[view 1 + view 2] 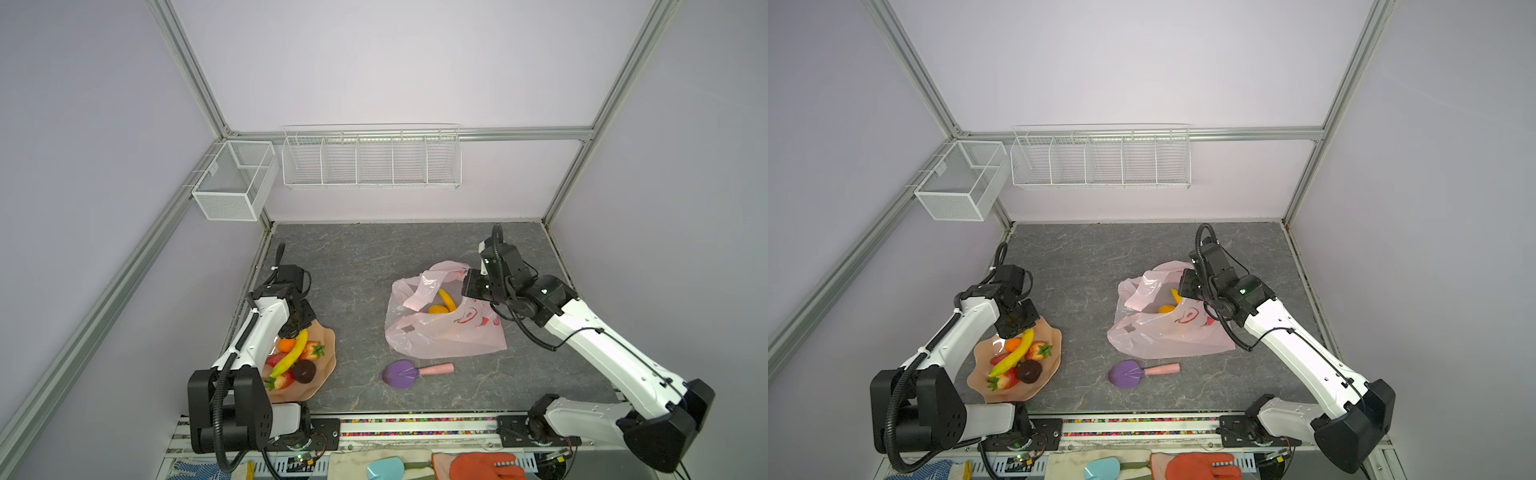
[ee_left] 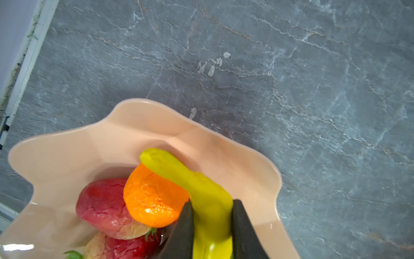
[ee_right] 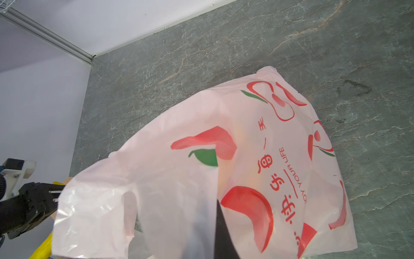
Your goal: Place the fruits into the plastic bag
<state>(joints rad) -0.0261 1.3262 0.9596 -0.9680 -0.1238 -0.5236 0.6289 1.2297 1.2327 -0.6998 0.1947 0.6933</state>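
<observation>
Gripping the banana in the bowl at near left, the left gripper is holding its jaws narrowly apart; the right gripper, fully closed, is pinching the plastic bag right of centre.

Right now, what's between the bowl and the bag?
Only bare table, in both top views. The scoop lies just off that line, in front of the bag and apart from the bowl.

Grey marbled table: three items are on it. A peach bowl is set directly beneath the left gripper. A pink plastic bag is spread under the right gripper. A purple scoop is laid between the grippers, near the bag but apart from it.
</observation>
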